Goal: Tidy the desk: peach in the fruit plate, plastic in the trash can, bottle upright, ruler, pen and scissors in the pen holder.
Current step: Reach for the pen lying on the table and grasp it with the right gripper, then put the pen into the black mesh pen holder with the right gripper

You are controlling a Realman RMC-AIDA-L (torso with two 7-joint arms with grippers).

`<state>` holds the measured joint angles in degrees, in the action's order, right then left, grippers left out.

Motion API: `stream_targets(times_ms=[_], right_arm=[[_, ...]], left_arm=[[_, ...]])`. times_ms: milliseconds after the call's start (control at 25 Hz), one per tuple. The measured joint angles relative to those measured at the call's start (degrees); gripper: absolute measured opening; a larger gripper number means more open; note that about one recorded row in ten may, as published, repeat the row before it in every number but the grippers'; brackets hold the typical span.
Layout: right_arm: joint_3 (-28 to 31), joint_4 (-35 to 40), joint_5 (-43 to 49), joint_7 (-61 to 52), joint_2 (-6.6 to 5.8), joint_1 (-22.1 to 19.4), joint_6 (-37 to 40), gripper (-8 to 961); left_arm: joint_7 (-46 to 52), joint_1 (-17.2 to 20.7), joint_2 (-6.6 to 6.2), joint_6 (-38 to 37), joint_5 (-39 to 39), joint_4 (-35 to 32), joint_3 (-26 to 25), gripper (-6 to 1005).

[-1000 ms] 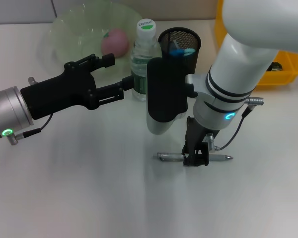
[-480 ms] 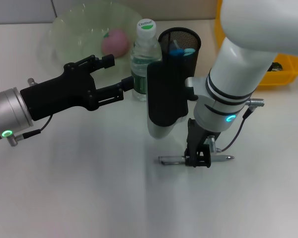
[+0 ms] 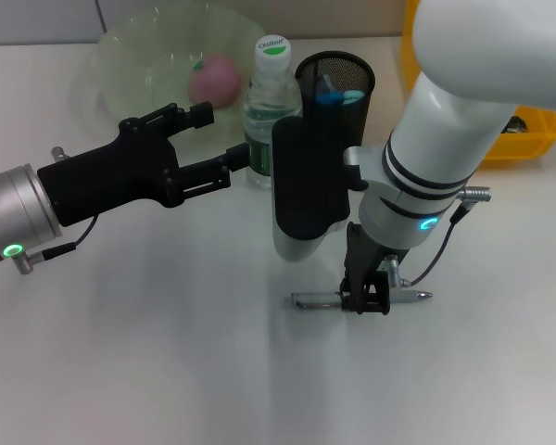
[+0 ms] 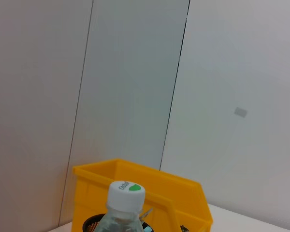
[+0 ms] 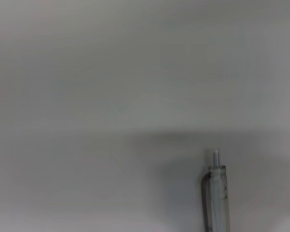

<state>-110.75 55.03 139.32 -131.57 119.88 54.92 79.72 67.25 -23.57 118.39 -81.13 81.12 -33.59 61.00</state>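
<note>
Head view: right gripper (image 3: pixel 364 299) is down at the table (image 3: pixel 167 371), its fingers closed around the middle of the pen (image 3: pixel 313 299), which lies flat at centre-right with its long axis running left to right, the pointed tip toward the right and the clip end toward the left. The left gripper (image 3: pixel 213 153) hangs above the table on the left, fingers spread apart and holding nothing, its tips just beside the bottle (image 3: pixel 267 102). The bottle stands upright with a white and green cap, just left of the black mesh pen holder (image 3: pixel 336 82), which holds blue items. The peach (image 3: pixel 214 78) lies in the clear fruit plate (image 3: pixel 120 65) at far left. A yellow bin (image 3: pixel 528 130) stands at far right, partly hidden by the right arm. Left wrist view: the bottle cap (image 4: pixel 127 193) shows upright in front of the yellow bin (image 4: pixel 174 193), with the pen holder's rim low beside it. Right wrist view: one end of the pen (image 5: pixel 216 193) lies on the pale table surface (image 5: pixel 87 96); no fingers appear.
</note>
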Motion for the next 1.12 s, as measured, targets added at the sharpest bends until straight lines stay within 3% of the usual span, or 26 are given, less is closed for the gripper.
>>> stream_targets(times_ms=[200, 520, 1120], right_arm=[[0.3, 0.9, 0.5, 0.0, 0.0, -0.4, 0.0, 134], [1.5, 7.4, 0.7, 0.0, -0.42, -4.3, 1.7, 134], [6.9, 23.6, 3.4, 0.0, -0.54, -18.3, 3.8, 138]], left_arm=[[0.0, 0.0, -0.02, 0.0, 0.0, 0.0, 0.0, 814], [0.0, 0.1, -0.07, -0.1, 0.0, -0.1, -0.4, 815], [0.3, 0.9, -0.39, -2.7, 0.0, -0.4, -5.4, 814]])
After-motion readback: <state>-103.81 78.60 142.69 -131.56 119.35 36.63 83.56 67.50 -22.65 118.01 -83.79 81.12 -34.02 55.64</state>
